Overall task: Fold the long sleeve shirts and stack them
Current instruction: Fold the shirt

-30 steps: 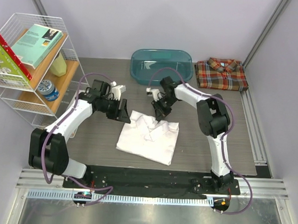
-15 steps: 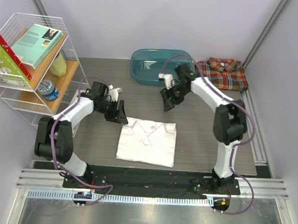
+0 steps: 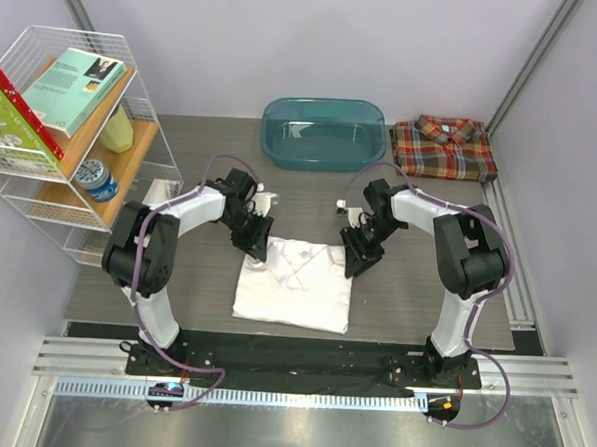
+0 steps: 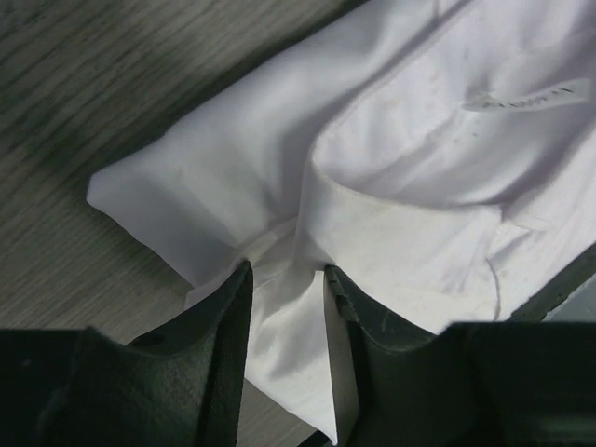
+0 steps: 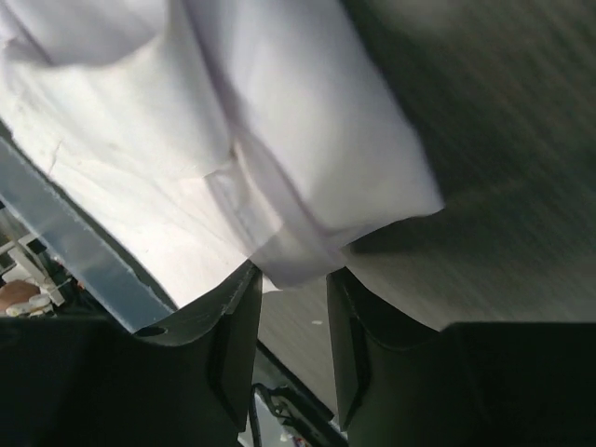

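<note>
The white long sleeve shirt (image 3: 295, 283) lies folded in a rectangle at the table's middle. The plaid one (image 3: 443, 148) sits folded at the back right. My left gripper (image 3: 257, 246) is down at the white shirt's back left corner. In the left wrist view its jaws (image 4: 286, 270) stand apart with a crumpled fold of white cloth (image 4: 400, 186) between the fingers. My right gripper (image 3: 355, 262) is at the back right corner. Its jaws (image 5: 293, 272) are apart, with only the tip of the shirt's corner (image 5: 307, 186) between the fingertips and bare table behind.
A teal plastic tub (image 3: 323, 133) stands at the back centre, next to the plaid shirt. A white wire shelf (image 3: 77, 142) with books, a tin and a bottle stands along the left. A metal rail (image 3: 507, 254) runs along the table's right edge.
Both grippers have come to the white shirt's back corners, the right one from near the tub. The shirt now lies squarer and flatter. The left jaws have narrowed, the right ones have opened wider.
</note>
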Tool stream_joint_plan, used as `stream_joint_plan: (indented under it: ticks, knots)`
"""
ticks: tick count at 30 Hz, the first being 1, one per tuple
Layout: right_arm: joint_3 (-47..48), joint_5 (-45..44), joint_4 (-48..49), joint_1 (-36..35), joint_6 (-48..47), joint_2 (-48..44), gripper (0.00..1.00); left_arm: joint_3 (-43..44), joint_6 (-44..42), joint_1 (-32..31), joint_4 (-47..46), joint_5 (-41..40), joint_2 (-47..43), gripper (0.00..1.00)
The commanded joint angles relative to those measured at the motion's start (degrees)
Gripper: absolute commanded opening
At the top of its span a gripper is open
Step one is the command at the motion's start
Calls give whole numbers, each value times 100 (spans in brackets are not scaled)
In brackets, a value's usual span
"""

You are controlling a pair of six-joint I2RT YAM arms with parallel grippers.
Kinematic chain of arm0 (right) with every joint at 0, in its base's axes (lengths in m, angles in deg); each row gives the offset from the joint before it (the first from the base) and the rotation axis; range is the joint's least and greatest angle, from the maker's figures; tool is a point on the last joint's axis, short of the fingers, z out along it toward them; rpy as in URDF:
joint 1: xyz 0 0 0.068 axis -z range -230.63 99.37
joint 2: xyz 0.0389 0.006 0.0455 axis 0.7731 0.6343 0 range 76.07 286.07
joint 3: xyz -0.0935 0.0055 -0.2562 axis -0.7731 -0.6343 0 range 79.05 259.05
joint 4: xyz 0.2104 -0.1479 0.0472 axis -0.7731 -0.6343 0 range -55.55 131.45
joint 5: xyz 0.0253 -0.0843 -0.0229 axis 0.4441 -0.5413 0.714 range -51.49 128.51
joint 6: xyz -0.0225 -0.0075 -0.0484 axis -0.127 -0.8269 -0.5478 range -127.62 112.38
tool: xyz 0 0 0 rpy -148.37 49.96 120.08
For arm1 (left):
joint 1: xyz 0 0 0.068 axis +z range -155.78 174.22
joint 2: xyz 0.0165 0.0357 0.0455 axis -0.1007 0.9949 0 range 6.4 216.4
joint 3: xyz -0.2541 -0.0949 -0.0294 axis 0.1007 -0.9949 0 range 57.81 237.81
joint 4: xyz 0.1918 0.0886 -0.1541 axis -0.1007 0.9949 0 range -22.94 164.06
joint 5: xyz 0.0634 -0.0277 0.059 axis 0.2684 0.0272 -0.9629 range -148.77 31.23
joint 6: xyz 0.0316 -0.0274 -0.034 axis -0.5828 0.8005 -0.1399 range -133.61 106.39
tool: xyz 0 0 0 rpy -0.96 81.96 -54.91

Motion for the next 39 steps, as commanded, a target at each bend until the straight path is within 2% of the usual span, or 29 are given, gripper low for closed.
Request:
stream_joint_plan:
  ticks: [1,5,7,9,13,14,15,17,18,19,20,23,29,33,39]
  knots:
    - [186,-526,794,113,356,283,38,428,14,60,-37,-591,373,34]
    - [529,-869,918,446,638,557,35,656,14,78,-143,-654,628,32]
    - [643,-756,883,517,656,443,36,719,172,148,-169,-480,585,34]
    - [617,-459,831,649,682,250,39,666,181,279,-213,143,401,43]
    - [-58,333,987,852,857,-426,53,271,-98,359,-451,786,-389,57]
    - [-216,447,1067,869,901,-715,55,210,-231,350,-503,1135,-713,68]
    - [-514,579,1137,904,980,-813,56,200,-389,298,-521,1287,-847,73]
    - [-796,694,1383,966,1060,-1094,60,305,-1012,123,-539,1271,-1058,81]
    - [-998,799,1463,1088,1095,-1165,61,410,-1293,-165,-356,1227,-1041,81]
    - [-1052,835,1568,1167,1156,-1209,63,550,-1948,-334,-171,1166,-989,81]
    - [-1122,870,1595,1238,1174,-1245,63,882,-2190,-675,-39,948,-797,81]
    - [-1228,1072,1700,1572,1262,-1271,65,1569,-2779,-1133,120,796,-166,80]
    - [-1404,1072,1832,1889,1447,-1368,69,3213,-3746,-1837,603,550,1268,77]
    - [-1404,1073,1885,1924,1473,-1368,71,4197,-3959,-2014,894,444,2278,78]
    - [-1466,1081,1938,1933,1447,-1342,74,4595,-3959,-2049,824,374,2817,80]
